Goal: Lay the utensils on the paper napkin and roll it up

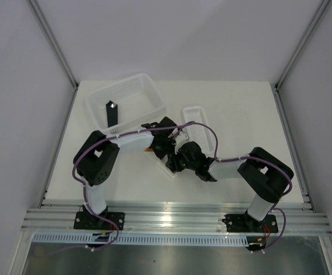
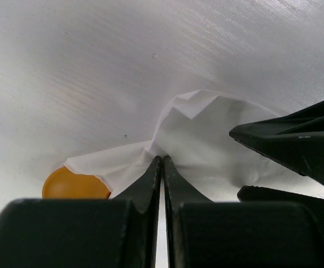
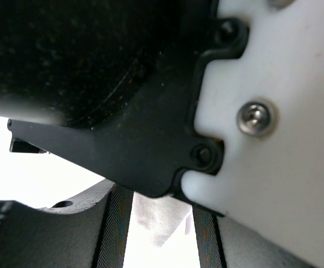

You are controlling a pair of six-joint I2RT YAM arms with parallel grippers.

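1. An orange spoon [image 2: 75, 186] is noted at the left edge of the paper napkin [image 2: 201, 131], only its bowl visible.
2. The left gripper [image 2: 162, 159] is found fully closed, a napkin fold pinched at its tips.
3. The right gripper [image 2: 236, 163] is seen half parted over the napkin's right side; no grip is confirmed.

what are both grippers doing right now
left gripper: shut, pinching a fold of the paper napkin
right gripper: open, jaws apart at the same napkin, nothing held
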